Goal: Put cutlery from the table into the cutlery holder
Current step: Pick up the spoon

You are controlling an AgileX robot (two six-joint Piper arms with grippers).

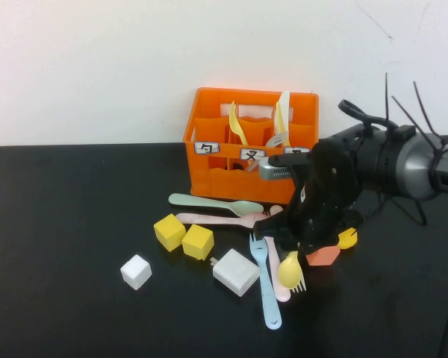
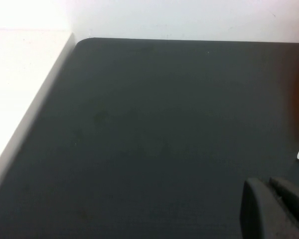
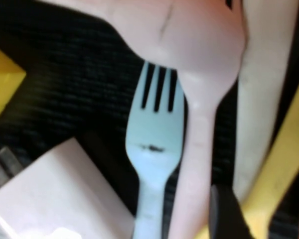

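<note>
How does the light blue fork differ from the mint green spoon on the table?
The light blue fork has tines; the mint green spoon ends in an oval bowl. The fork lies running toward the robot, the spoon crosswise in front of the orange crate. The fork sits beside the right gripper; the spoon farther away. Both lie flat.

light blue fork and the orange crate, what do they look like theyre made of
Light blue fork: looks like plastic, a smooth, matte pastel in one uniform piece; the right wrist view shows thick, rounded tines. Orange crate: probably moulded plastic, evenly coloured with a slight sheen, thin walls and cut-out openings. The right gripper hangs low over the cutlery pile; the left gripper is parked over bare table.
</note>
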